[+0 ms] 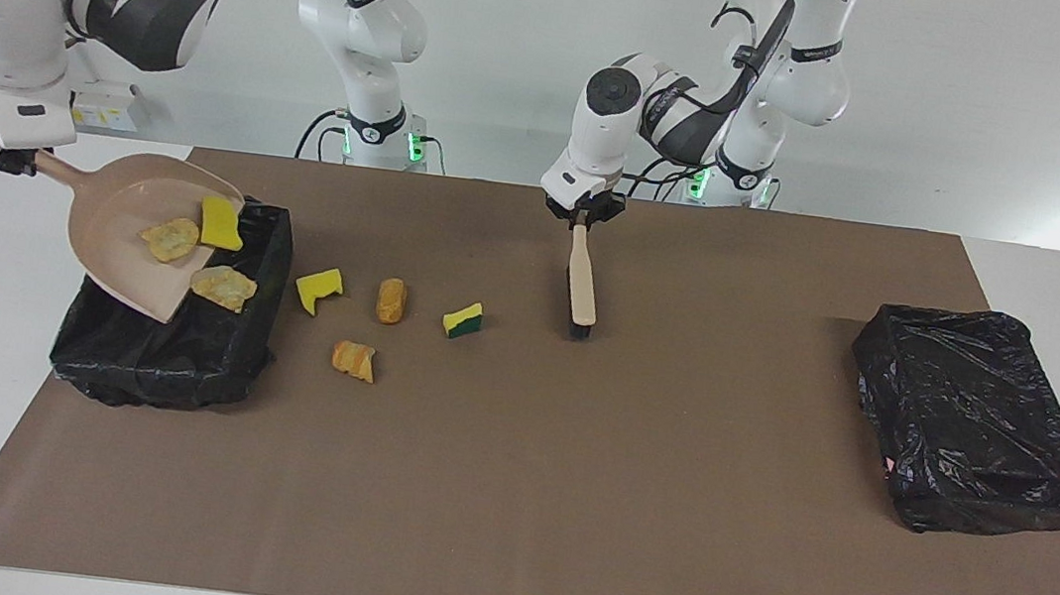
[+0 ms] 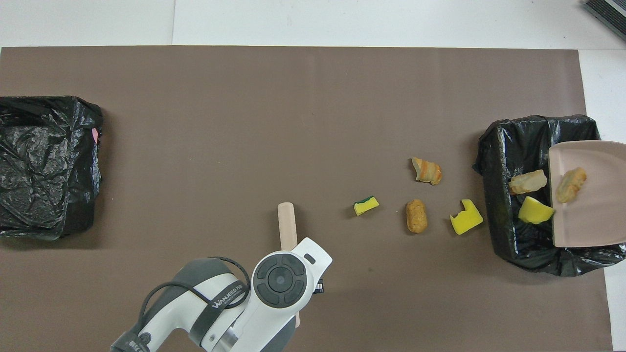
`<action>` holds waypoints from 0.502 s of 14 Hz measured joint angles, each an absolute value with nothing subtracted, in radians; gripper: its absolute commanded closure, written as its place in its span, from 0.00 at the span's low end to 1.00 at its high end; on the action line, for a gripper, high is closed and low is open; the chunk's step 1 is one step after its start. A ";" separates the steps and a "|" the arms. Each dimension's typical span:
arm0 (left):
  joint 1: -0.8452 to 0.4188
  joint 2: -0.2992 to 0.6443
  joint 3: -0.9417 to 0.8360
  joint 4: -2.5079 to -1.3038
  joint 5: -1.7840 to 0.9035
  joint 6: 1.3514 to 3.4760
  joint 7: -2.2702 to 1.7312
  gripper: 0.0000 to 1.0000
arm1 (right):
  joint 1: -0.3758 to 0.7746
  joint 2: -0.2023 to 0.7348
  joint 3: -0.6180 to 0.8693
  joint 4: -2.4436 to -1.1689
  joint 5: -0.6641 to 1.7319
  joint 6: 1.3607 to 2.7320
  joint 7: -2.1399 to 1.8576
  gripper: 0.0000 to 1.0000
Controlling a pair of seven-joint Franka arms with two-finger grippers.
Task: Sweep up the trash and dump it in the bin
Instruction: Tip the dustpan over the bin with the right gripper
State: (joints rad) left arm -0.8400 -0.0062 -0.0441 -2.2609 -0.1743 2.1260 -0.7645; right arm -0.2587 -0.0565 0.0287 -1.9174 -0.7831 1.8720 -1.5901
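Note:
My right gripper point(image 1: 2, 156) is shut on the handle of the beige dustpan point(image 1: 123, 231), which is tilted lip-down over the black-lined bin point(image 1: 165, 346). A tan chunk point(image 1: 167, 238) and a yellow sponge bit point(image 1: 221, 222) slide down the pan, and another tan chunk point(image 1: 222, 285) is at its lip. On the mat beside the bin lie a yellow sponge bit point(image 1: 318, 288), a brown chunk point(image 1: 391, 301), an orange-brown chunk point(image 1: 354, 358) and a yellow-and-green sponge point(image 1: 463, 320). My left gripper point(image 1: 582, 216) is shut on the brush point(image 1: 582, 279), bristles on the mat.
A second black-bagged bin point(image 1: 980, 419) sits at the left arm's end of the brown mat point(image 1: 567, 501). In the overhead view the left arm's wrist point(image 2: 281, 281) covers its gripper, and only the brush handle point(image 2: 287, 225) shows.

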 measured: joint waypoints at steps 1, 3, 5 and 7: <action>-0.842 -0.006 -0.044 -2.262 -0.174 2.127 -0.766 1.00 | -0.241 -0.075 0.029 -1.940 -0.816 1.872 -1.589 1.00; -0.843 -0.006 -0.044 -2.262 -0.174 2.127 -0.767 1.00 | -0.195 -0.095 0.031 -1.950 -0.889 1.844 -1.589 1.00; -0.843 -0.006 -0.043 -2.262 -0.174 2.128 -0.767 1.00 | -0.161 -0.107 0.035 -1.940 -0.908 1.821 -1.588 1.00; -0.843 -0.006 -0.043 -2.262 -0.174 2.128 -0.767 1.00 | -0.155 -0.110 0.040 -1.904 -0.896 1.810 -1.584 1.00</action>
